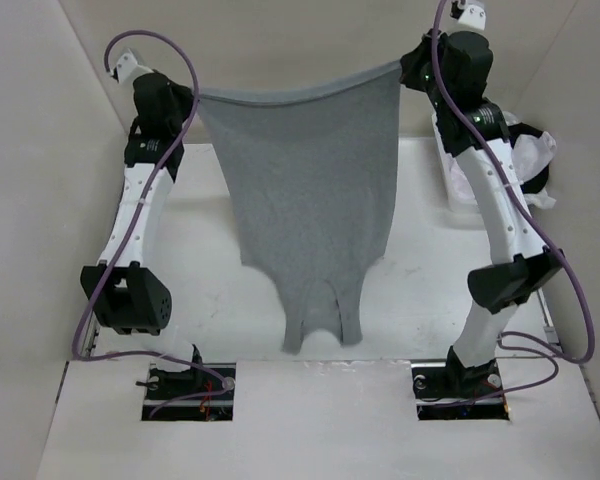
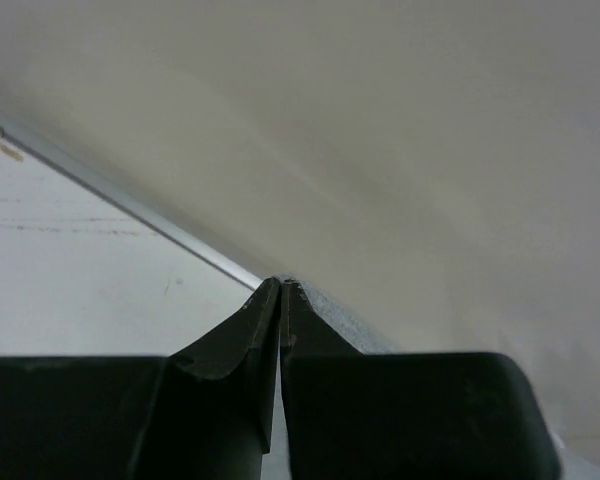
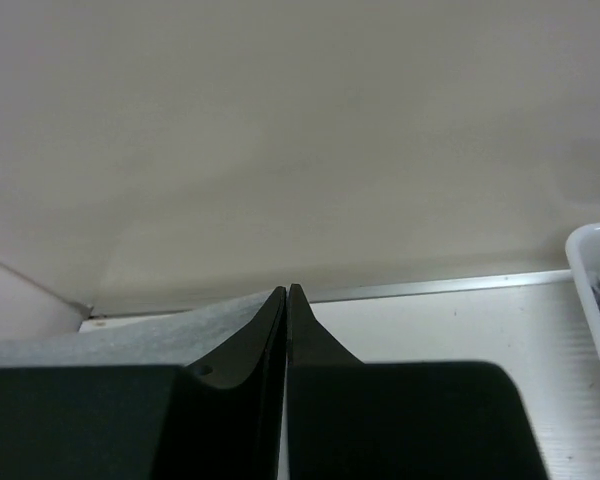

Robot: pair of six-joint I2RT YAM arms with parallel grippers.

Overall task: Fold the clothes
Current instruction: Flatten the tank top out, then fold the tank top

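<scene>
- The grey tank top (image 1: 310, 190) is held up above the table (image 1: 420, 290) and spread flat between the two raised grippers in the middle of the overhead view.
- Its hem is stretched along the top from about 10 o'clock to 1 o'clock and sags a little in the middle.
- The body hangs down toward 6 o'clock and narrows to the straps (image 1: 320, 325) near the table's near edge. Whether the straps touch the table cannot be told from above.
- The left gripper (image 1: 192, 96) is seen at 10 o'clock, clamped on the left corner of the hem.
- In the left wrist view its fingers (image 2: 235, 355) are pressed together tip to tip, and a sliver of grey fabric (image 2: 335, 320) shows at 4 o'clock from the tips.
- The right gripper (image 1: 401, 69) is seen at 1 o'clock, clamped on the right corner of the hem.
- In the right wrist view its fingers (image 3: 245, 350) are likewise pressed together, and grey fabric (image 3: 130, 340) is spread at 8 o'clock from the tips.
- A white basket (image 1: 458, 195) stands on the table at 2 o'clock, beside the right arm, with a white garment (image 1: 535, 150) bunched in it.
</scene>
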